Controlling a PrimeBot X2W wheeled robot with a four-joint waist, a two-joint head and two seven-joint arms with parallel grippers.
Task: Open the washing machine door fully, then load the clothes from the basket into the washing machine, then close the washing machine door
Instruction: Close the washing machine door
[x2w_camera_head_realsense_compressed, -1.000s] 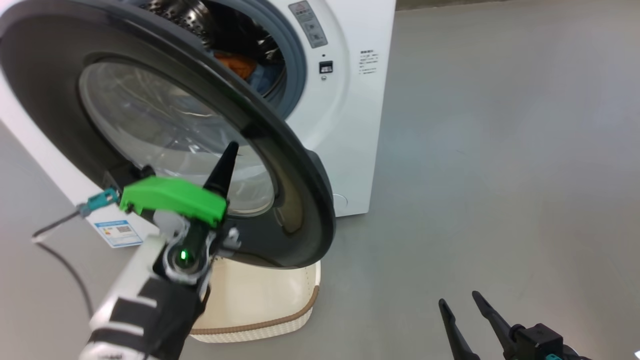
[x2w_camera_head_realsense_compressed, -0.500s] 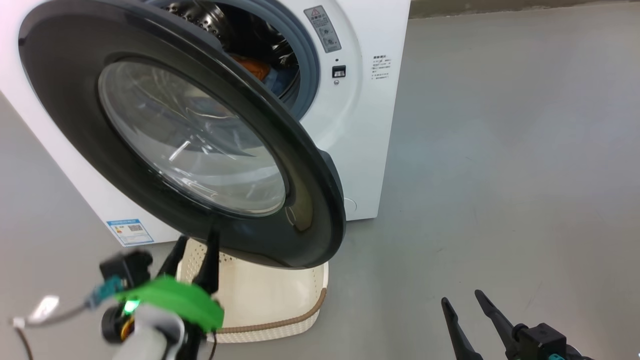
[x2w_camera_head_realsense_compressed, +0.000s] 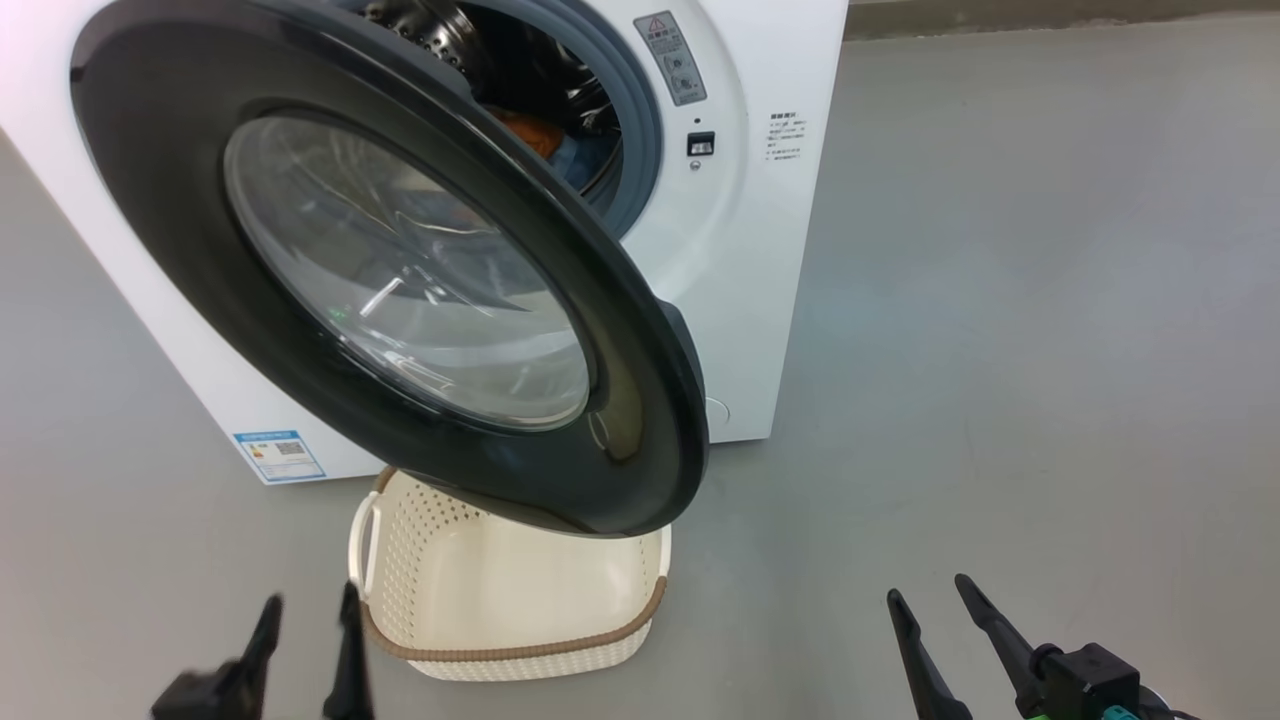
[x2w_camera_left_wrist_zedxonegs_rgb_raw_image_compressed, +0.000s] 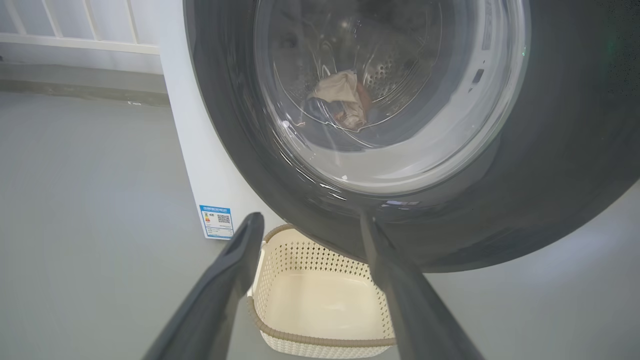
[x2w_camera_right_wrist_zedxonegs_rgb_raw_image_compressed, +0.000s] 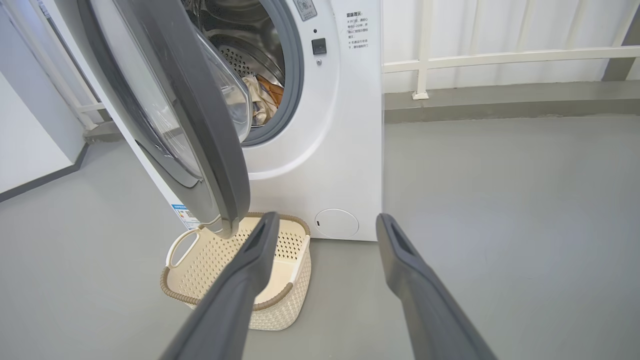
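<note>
Nearest, the left gripper (x2w_camera_head_realsense_compressed: 310, 598) and right gripper (x2w_camera_head_realsense_compressed: 925, 588) were held wide open and empty. Beyond them, the basket (x2w_camera_head_realsense_compressed: 520, 650) was found empty beneath the part-open washing machine door (x2w_camera_head_realsense_compressed: 160, 200). Farthest, the clothes (x2w_camera_head_realsense_compressed: 540, 135) were lodged in the washing machine (x2w_camera_head_realsense_compressed: 740, 280), so only closing was judged left.

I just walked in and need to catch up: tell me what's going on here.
A two-armed robot is doing a laundry load. The clothes lie inside the washing machine, and the cream basket on the floor in front of it is empty. The washing machine door hangs partly open above the basket, not yet shut. The left gripper and the right gripper are both open, low in front of the machine, holding nothing.
</note>
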